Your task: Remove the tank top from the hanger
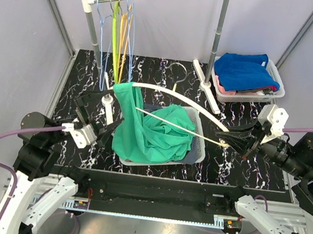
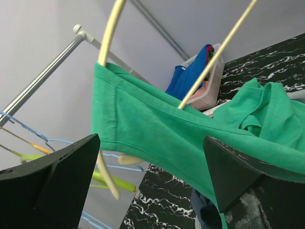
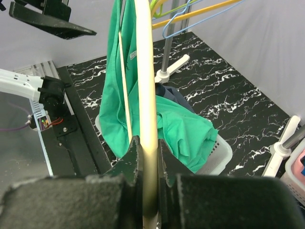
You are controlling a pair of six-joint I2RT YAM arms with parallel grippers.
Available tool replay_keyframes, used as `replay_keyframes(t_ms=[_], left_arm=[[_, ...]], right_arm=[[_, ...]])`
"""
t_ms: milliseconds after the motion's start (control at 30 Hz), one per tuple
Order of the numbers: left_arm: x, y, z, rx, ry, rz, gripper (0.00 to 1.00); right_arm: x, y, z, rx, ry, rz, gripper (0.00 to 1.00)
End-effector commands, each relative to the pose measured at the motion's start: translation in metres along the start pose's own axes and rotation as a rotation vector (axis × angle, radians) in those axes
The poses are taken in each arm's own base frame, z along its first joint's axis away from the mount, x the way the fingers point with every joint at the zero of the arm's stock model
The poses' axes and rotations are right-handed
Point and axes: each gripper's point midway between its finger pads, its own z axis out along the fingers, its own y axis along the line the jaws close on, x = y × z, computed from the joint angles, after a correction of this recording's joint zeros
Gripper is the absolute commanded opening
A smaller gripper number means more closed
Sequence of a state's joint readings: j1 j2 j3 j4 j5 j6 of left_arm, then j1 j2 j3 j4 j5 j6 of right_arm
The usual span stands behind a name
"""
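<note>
My right gripper (image 1: 230, 141) clamps cream hanger (image 1: 173, 94) end, steadying it; left gripper (image 1: 100, 121) gapes wide beside green tank top (image 1: 154, 134) strap, probably to tug it off.

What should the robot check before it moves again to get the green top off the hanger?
1. Right gripper clamped on the hanger: ok.
2. Left gripper open wide: ok.
3. Strap lined up between the left jaws: ok in the left wrist view; how deep it sits, cannot tell.
4. Tank top off the hanger: not ok, the strap hangs over its far end.
5. Basket under the hanging cloth: ok.
</note>
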State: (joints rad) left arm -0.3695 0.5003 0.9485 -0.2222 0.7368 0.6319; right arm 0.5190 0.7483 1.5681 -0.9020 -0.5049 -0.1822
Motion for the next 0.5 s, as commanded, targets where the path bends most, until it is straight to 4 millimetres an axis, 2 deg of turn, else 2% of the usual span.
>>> replay_keyframes(t_ms=[0, 67, 133, 167, 300, 467], left_arm=[[-0.012, 0.026, 0.001, -0.098, -0.009, -0.005, 0.99], [-0.009, 0.029, 0.001, -0.129, 0.006, -0.094, 0.99], [-0.003, 0.021, -0.001, -0.126, 0.022, -0.179, 0.99], [0.003, 0.014, -0.001, -0.112, 0.039, -0.223, 0.99], [0.008, -0.012, -0.003, -0.049, 0.048, -0.395, 0.99], [0.019, -0.041, -0.003, 0.013, 0.057, -0.591, 0.99]], right_arm=[[-0.019, -0.001, -0.008, 0.027, -0.061, -0.03, 0.0], [-0.019, -0.002, -0.01, 0.036, -0.063, -0.038, 0.0], [-0.02, -0.003, -0.012, 0.045, -0.066, -0.046, 0.0], [-0.021, -0.004, -0.012, 0.051, -0.068, -0.053, 0.0], [-0.027, -0.012, -0.012, 0.091, -0.075, -0.072, 0.0], [-0.038, -0.013, -0.015, 0.099, -0.117, -0.097, 0.0]])
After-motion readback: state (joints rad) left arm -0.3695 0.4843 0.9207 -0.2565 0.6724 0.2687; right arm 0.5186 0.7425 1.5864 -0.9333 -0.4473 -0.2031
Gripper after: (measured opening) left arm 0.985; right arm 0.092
